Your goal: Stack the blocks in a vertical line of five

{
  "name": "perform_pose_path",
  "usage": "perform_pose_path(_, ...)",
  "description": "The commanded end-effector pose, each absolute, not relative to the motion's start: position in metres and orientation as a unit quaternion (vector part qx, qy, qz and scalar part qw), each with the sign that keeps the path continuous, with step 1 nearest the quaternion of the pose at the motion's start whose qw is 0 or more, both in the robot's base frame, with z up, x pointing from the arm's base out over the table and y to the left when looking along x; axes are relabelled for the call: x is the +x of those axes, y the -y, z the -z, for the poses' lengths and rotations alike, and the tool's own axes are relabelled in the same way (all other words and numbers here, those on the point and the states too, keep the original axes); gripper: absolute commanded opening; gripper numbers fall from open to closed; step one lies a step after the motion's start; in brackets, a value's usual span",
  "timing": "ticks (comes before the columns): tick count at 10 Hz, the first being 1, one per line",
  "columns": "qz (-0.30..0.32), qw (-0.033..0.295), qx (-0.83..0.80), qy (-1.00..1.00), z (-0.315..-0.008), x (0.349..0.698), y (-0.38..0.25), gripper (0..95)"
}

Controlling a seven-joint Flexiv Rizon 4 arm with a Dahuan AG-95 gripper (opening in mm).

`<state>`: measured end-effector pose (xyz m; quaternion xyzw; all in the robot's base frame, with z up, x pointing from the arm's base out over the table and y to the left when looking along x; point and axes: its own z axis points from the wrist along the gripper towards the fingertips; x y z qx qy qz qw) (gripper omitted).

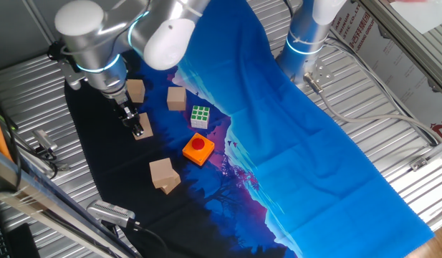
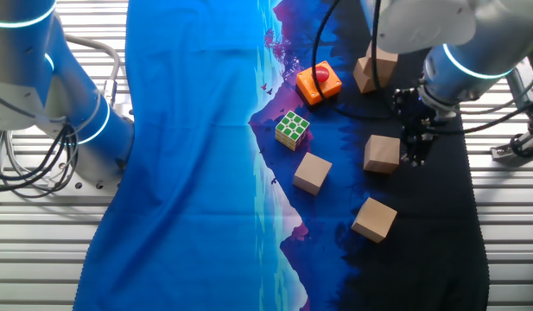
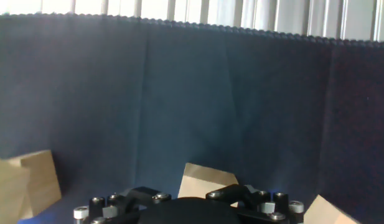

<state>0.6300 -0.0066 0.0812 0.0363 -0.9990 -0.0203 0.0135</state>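
Several tan wooden blocks lie on the dark end of the cloth. One block (image 1: 144, 126) (image 2: 382, 154) (image 3: 207, 182) sits right at my gripper (image 1: 137, 130) (image 2: 415, 152), which hangs above the cloth. The fingertips are too dark and overlapped to show their gap. Two single blocks stand beyond it, one (image 1: 137, 90) (image 2: 373, 218) and another (image 1: 177, 98) (image 2: 312, 173). A fourth block (image 1: 163, 175) (image 2: 376, 69) appears to rest on another, slightly turned. The hand view shows only the hand's dark body below the near block.
A green-and-white puzzle cube (image 1: 200, 116) (image 2: 292, 129) and a flat orange block with a red button (image 1: 198, 148) (image 2: 319, 83) lie among the blocks. The cloth (image 1: 314, 143) turns blue toward the second arm's base (image 1: 306, 36). Ribbed metal tabletop surrounds it.
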Motion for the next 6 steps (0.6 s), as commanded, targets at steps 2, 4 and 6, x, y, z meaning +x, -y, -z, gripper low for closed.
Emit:
perform_pose_path(2, 0.023, 0.021, -0.063, 0.998, -0.0708, 0.6304, 0.0081, 76.0)
perform_pose_path(4, 0.024, 0.024, -0.112, 0.993, -0.0657, 0.6267, 0.0086, 76.0)
perform_pose_path(6, 0.024, 0.024, -0.128, 0.991, -0.0643, 0.6243, 0.0088, 76.0)
